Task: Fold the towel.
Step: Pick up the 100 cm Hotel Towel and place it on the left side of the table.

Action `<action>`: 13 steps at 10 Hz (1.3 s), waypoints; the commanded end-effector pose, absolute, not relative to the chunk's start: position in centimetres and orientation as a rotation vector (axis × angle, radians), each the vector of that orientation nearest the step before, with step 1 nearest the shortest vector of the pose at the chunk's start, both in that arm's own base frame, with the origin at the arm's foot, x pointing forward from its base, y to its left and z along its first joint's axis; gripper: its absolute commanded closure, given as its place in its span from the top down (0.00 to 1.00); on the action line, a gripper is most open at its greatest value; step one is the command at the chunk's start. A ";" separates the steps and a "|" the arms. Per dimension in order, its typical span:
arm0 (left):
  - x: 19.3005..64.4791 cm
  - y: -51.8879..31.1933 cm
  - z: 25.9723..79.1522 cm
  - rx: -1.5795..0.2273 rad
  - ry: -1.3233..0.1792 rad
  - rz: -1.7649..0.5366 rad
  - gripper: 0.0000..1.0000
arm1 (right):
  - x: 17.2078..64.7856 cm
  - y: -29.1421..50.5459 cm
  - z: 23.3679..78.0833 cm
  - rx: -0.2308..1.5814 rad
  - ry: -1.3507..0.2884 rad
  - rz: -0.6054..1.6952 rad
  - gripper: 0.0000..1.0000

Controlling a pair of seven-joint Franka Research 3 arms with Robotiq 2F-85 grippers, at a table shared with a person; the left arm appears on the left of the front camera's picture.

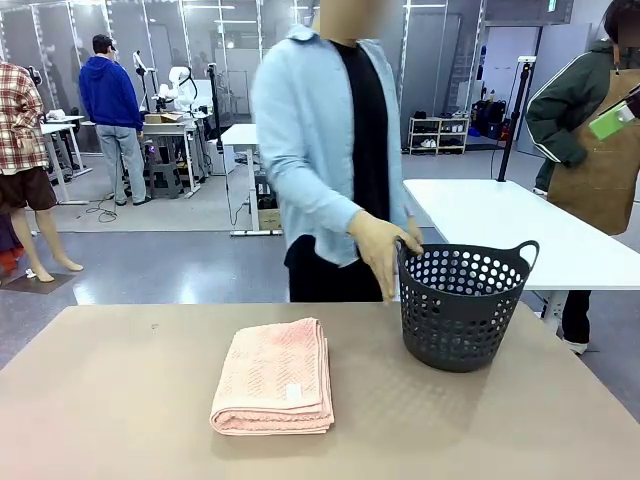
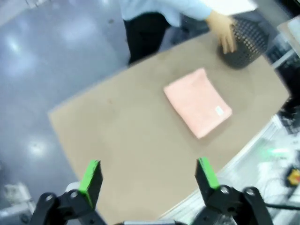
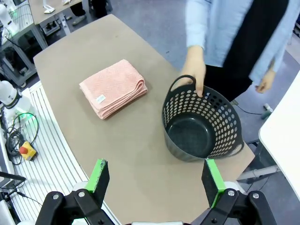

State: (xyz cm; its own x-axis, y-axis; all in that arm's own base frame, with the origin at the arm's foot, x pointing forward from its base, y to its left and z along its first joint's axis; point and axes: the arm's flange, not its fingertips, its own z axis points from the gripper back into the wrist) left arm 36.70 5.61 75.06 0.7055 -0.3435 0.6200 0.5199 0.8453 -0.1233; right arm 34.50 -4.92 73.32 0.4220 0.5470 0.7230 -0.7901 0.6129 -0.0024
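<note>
Folded towel (image 1: 273, 377) is lying mid-tabletop (image 1: 120, 400); person's hand (image 1: 380, 250) is gripping the basket (image 1: 460, 305) rim; both grippers' fingers (image 2: 91, 176) (image 3: 100, 176) are hanging apart, empty.

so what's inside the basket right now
Nothing: in the right wrist view the basket shows its bare dark floor. A person's hand rests on its far rim. The folded towel lies beside it on the table.

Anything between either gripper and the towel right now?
Nothing visible. The towel lies folded on bare table, and both the left gripper and right gripper hang open above the table. The basket with the person's hand on its rim stands apart, to the side.
</note>
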 end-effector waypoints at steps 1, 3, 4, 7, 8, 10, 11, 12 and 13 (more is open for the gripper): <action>40.8 5.4 73.0 -0.521 -0.484 -0.301 1.00 | 34.5 -4.9 73.5 0.358 -0.746 0.847 1.00; 42.8 4.3 66.2 -0.565 -0.364 -0.230 1.00 | 34.5 -4.9 73.5 0.358 -0.746 0.847 1.00; 43.3 3.8 62.4 -0.601 -0.334 -0.203 1.00 | 34.5 -4.9 73.5 0.358 -0.746 0.847 1.00; 42.8 2.6 51.1 -0.764 -0.277 -0.092 1.00 | 34.5 -4.9 73.5 0.358 -0.746 0.847 1.00; 42.6 2.4 48.7 -0.811 -0.272 -0.048 1.00 | 34.5 -4.9 73.5 0.358 -0.746 0.847 1.00; 42.9 1.5 45.0 -0.831 -0.273 -0.042 1.00 | 34.5 -4.9 73.5 0.358 -0.746 0.847 1.00; 43.1 0.9 44.0 -0.840 -0.279 -0.051 1.00 | 34.5 -4.9 73.5 0.358 -0.746 0.847 1.00; 43.3 0.2 43.4 -0.851 -0.298 -0.059 1.00 | 34.5 -4.9 73.5 0.358 -0.746 0.847 1.00; 43.5 0.4 43.7 -0.841 -0.248 -0.087 1.00 | 34.5 -4.9 73.5 0.358 -0.746 0.847 1.00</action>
State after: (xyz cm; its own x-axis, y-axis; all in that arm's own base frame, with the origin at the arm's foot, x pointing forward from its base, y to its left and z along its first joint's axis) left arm 42.79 0.18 43.55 0.9714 0.0461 0.2331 0.1446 0.6640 -0.7337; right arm 34.50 -4.89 73.43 0.4198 0.5486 0.7231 -0.7910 0.6117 -0.0049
